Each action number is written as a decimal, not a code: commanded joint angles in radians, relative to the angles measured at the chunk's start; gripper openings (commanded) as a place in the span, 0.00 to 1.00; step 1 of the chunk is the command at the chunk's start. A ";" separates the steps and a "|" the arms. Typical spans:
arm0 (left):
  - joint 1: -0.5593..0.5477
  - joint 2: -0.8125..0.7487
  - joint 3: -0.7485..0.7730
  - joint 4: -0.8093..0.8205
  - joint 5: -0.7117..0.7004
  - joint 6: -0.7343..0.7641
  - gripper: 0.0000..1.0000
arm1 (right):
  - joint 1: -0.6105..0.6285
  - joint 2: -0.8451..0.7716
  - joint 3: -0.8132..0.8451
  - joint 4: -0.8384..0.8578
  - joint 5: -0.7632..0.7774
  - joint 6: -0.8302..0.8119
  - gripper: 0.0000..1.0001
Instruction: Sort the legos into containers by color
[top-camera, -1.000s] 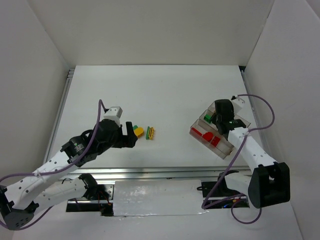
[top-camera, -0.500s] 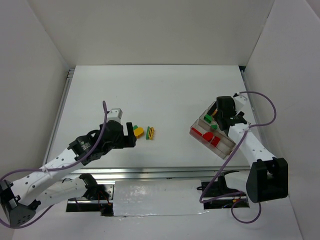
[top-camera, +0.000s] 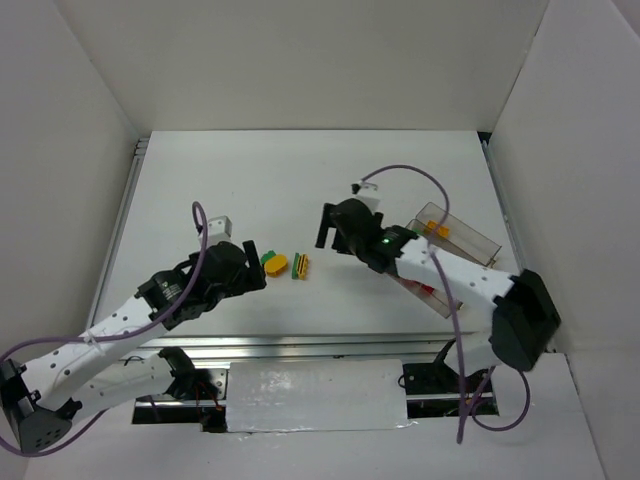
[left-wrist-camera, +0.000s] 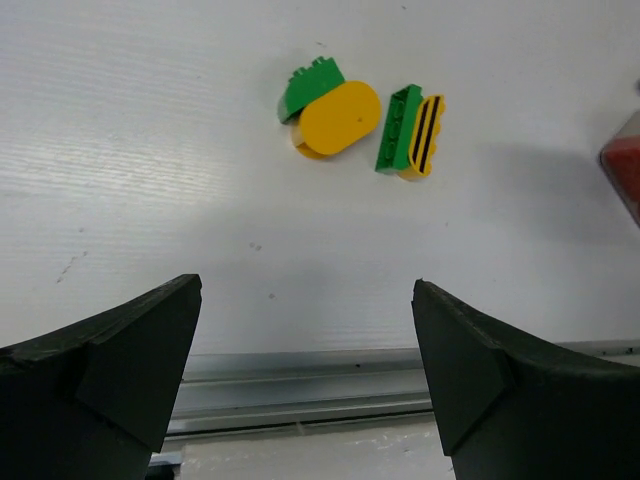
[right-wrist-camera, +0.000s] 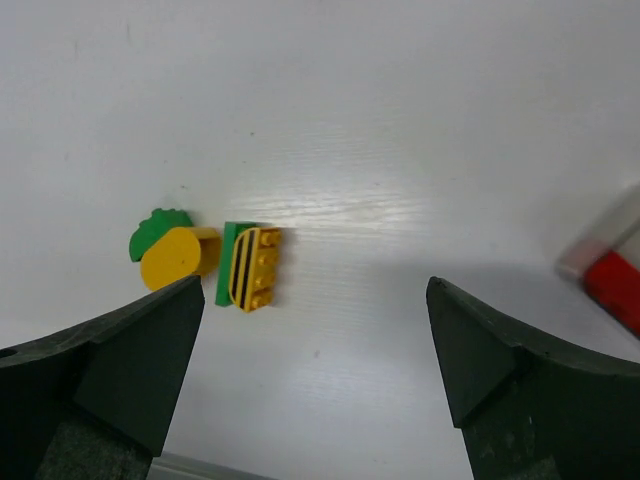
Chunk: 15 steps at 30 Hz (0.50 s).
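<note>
Top external view: the left gripper (top-camera: 256, 266), jaws spread and empty, hovers just beside 4 loose legos (top-camera: 286, 264) lying on the table (top-camera: 300, 180) between its centre and near edge, 2 green and 2 yellow in touching pairs. Just beyond them the right gripper (top-camera: 322, 226), likewise released and holding nothing, faces the same cluster. By the right edge, the containers (top-camera: 470, 236) already hold red bricks (top-camera: 426, 290) and orange bricks (top-camera: 437, 228); the task is judged about half done, with these 4 pieces left.
</note>
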 joint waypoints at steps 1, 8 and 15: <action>0.006 -0.070 0.072 -0.124 -0.119 -0.080 0.99 | 0.096 0.190 0.152 -0.082 0.108 0.081 1.00; 0.017 -0.211 0.085 -0.147 -0.076 0.030 0.99 | 0.187 0.526 0.409 -0.126 0.099 0.087 0.99; 0.018 -0.280 0.045 -0.158 -0.066 0.044 1.00 | 0.191 0.612 0.444 -0.147 0.111 0.101 0.93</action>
